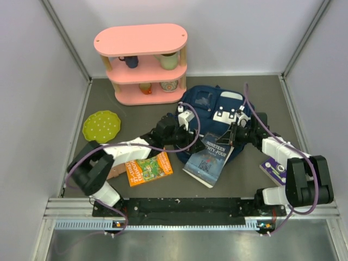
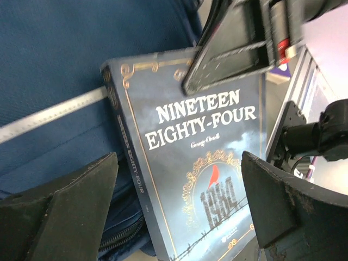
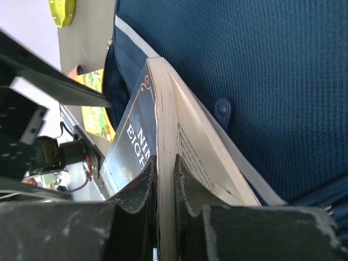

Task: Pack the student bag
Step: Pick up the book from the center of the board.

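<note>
- On the far middle of the worktop (image 1: pixel 244 182), the student bag (image 1: pixel 209 109) lies flat, just right of the pink shelf (image 1: pixel 140 62).
- A dark paperback, "Nineteen Eighty-Four" (image 1: pixel 208 159), is propped with its far edge on the bag's near side and its near end down on the worktop.
- The right jaws are closed almost tight on the paperback's far edge. Their fingers (image 3: pixel 138 190) pinch the front cover, and the pages fan loose beside them.
- The left jaws stand spread as wide as they go and hold nothing. Their fingers (image 2: pixel 70 201) hang over the paperback's left side, clear of the cover.
- An orange picture book (image 1: pixel 148 168) lies on the near left, close beside the bag.
- A green plate (image 1: pixel 101 126) sits at the left, near of the shelf.
- Cups stand on the shelf's lower tiers.
- A purple item (image 1: pixel 273 169) lies at the right, partly hidden under the right arm (image 1: pixel 277 148).
</note>
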